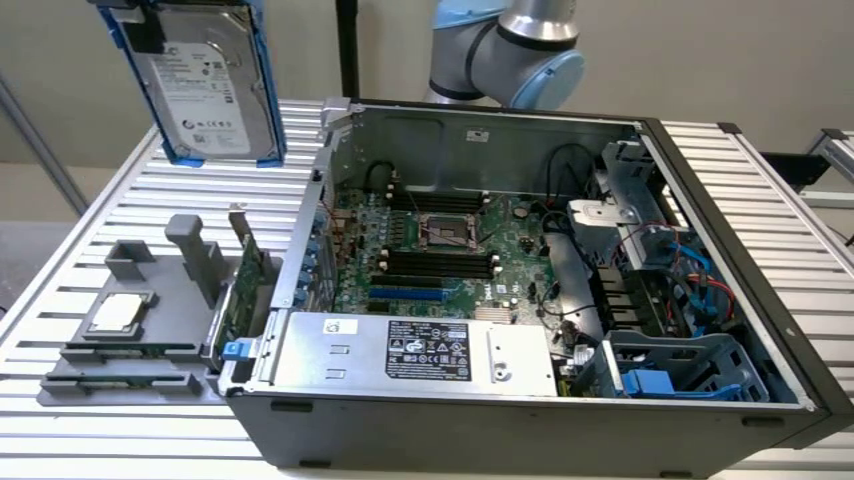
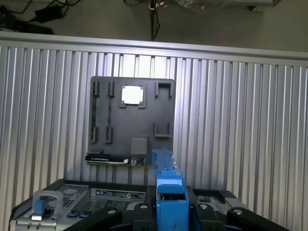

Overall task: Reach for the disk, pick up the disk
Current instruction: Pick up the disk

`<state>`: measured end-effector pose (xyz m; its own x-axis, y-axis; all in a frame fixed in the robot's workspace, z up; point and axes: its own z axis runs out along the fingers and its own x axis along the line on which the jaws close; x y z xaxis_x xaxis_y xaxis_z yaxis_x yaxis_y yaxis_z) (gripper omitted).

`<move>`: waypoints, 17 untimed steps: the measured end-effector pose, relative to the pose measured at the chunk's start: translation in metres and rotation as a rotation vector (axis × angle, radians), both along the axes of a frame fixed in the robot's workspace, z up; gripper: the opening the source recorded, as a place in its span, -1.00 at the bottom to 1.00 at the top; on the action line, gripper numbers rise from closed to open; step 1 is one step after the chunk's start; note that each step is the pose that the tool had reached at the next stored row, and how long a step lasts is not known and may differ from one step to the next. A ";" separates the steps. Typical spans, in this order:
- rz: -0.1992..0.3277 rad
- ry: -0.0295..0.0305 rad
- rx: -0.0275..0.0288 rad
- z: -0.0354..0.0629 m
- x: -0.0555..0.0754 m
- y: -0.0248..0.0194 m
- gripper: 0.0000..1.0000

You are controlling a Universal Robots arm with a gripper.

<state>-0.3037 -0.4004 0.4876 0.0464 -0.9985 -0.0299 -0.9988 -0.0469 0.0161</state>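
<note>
Underneath everything, a slatted aluminium desk (image 1: 80, 250). On it, toward the exterior view's right, an open computer case (image 1: 534, 425) with the motherboard exposed. Behind the case, a pale blue and silver arm (image 1: 514, 50). Along the case's near edge, a big silver box with black label (image 1: 414, 350). Just beside the case on the exterior view's left, a grey holder (image 1: 80, 390) lying flat on the desk. High above that holder, well clear of desk and case, the disk (image 1: 214, 85): hanging nearly upright, white label toward the exterior camera, blue rails down both long sides. In one pocket of the holder, a small square CPU chip (image 1: 118, 312). At the disk's upper end, the hand (image 2: 171, 214), pinching a blue rail between black fingers (image 2: 134, 219).
</note>
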 end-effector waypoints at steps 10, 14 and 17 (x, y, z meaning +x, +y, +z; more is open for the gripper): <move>0.000 0.0117 0.0061 0.0035 0.045 -0.0075 -0.35; 0.000 0.0180 0.0069 0.0041 0.063 -0.0110 -0.35; 0.000 0.0195 0.0069 0.0043 0.077 -0.0147 -0.35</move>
